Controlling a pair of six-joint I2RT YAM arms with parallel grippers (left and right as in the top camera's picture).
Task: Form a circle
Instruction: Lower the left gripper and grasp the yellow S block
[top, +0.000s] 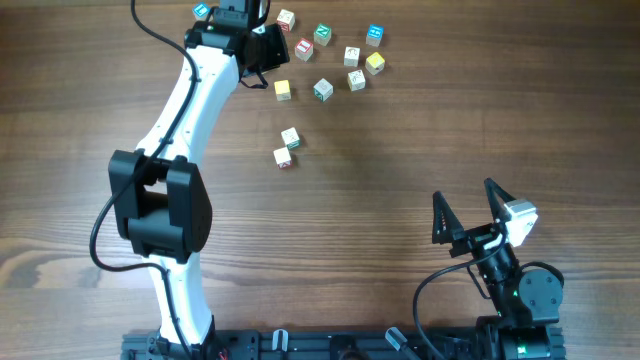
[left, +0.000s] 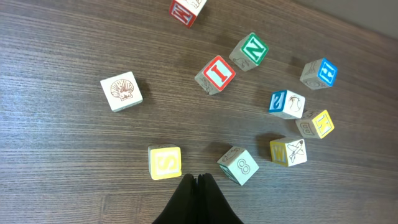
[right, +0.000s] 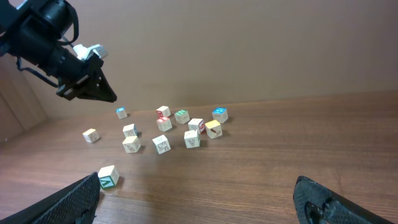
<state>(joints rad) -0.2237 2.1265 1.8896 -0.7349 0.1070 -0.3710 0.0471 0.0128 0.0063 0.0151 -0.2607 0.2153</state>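
Note:
No circle shows in these views: small wooden cubes lie apart in a loose cluster (top: 340, 60) at the far side of the table. My left gripper (top: 278, 50) hovers at the cluster's left edge, shut with nothing in it. In the left wrist view its closed tips (left: 198, 177) point between a yellow S cube (left: 165, 162) and a white cube marked 8 (left: 238, 165). A red I cube (left: 216, 74) and a green N cube (left: 250, 51) lie beyond. My right gripper (top: 463, 192) rests open and empty at the near right, far from the cubes.
Two more cubes (top: 287, 147) lie together nearer the table's middle, apart from the cluster. One of these two is green-marked. A blue-marked cube (top: 202, 10) lies alone at the far edge, left of my left arm.

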